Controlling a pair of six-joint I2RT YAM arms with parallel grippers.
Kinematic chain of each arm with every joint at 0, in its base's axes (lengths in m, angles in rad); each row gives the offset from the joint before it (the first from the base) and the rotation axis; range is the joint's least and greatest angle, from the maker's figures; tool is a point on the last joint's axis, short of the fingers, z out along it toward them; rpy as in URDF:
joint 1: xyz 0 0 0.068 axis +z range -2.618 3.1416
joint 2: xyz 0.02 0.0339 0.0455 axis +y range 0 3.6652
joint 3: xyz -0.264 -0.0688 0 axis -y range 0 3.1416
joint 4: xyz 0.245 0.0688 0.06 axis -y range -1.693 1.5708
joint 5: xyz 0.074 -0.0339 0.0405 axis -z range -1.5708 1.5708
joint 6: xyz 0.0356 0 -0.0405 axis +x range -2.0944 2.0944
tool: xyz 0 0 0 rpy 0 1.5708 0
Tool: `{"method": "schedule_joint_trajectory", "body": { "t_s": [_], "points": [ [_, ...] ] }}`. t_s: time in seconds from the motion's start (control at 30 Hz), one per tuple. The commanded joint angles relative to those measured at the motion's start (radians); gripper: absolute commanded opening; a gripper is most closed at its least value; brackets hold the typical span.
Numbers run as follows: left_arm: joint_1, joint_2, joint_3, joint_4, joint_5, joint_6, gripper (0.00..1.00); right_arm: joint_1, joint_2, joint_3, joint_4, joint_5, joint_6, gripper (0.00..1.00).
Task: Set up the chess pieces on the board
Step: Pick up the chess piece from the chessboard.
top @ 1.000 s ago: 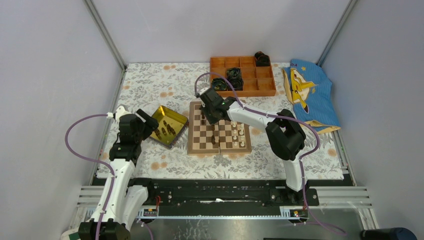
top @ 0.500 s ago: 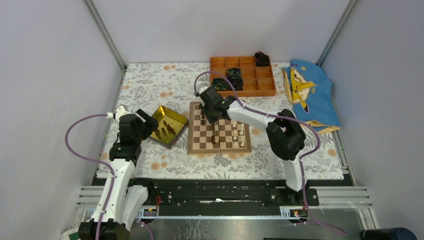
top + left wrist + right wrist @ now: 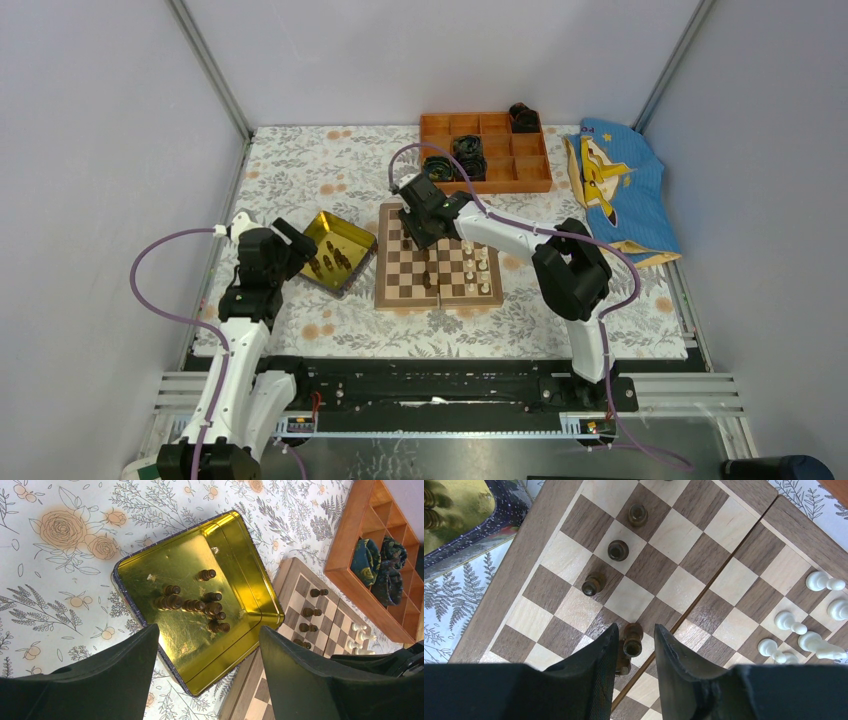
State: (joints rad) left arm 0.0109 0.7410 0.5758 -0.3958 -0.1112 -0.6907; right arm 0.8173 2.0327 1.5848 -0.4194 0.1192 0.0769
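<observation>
The chessboard (image 3: 395,285) lies mid-table and also shows in the left wrist view (image 3: 245,692) and the right wrist view (image 3: 684,587). My right gripper (image 3: 414,238) (image 3: 633,627) hangs low over the board's left half. It is narrowly open, and its fingers straddle a dark piece (image 3: 633,641) that stands on the board, with a small gap on each side. Three more dark pieces (image 3: 618,550) stand in a diagonal line. Cream pieces (image 3: 819,581) (image 3: 478,268) stand on the right half. My left gripper (image 3: 293,242) (image 3: 208,629) is open and empty above the gold tray (image 3: 200,645) (image 3: 335,232), which holds several dark pieces (image 3: 192,604).
An orange compartmented box (image 3: 485,182) (image 3: 350,555) with black rolls (image 3: 468,155) stands behind the board. A blue printed cloth (image 3: 615,190) lies at the back right. A floral cloth (image 3: 300,170) covers the table, with walls on three sides.
</observation>
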Motion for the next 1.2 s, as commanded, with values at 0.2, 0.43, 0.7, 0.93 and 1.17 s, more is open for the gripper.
{"method": "schedule_joint_trajectory", "body": {
  "t_s": [0.2, 0.43, 0.7, 0.93, 1.17],
  "points": [
    [-0.007, -0.011, -0.013, 0.051, 0.02, -0.006, 0.81, -0.007, -0.016, 0.028, -0.033, 0.023, 0.014, 0.38],
    [-0.007, -0.014, -0.013, 0.051, 0.022, -0.006, 0.81, -0.009, -0.014, 0.023, -0.038, 0.02, 0.019, 0.37],
    [-0.007, -0.013, -0.013, 0.05, 0.024, -0.006, 0.81, -0.008, -0.016, 0.011, -0.038, 0.015, 0.026, 0.36],
    [-0.007, -0.01, -0.013, 0.051, 0.024, -0.006, 0.81, -0.007, -0.017, -0.002, -0.036, 0.01, 0.03, 0.35],
    [-0.007, -0.007, -0.013, 0.052, 0.025, -0.006, 0.81, -0.008, -0.019, -0.012, -0.032, 0.007, 0.032, 0.36]
  ]
}}
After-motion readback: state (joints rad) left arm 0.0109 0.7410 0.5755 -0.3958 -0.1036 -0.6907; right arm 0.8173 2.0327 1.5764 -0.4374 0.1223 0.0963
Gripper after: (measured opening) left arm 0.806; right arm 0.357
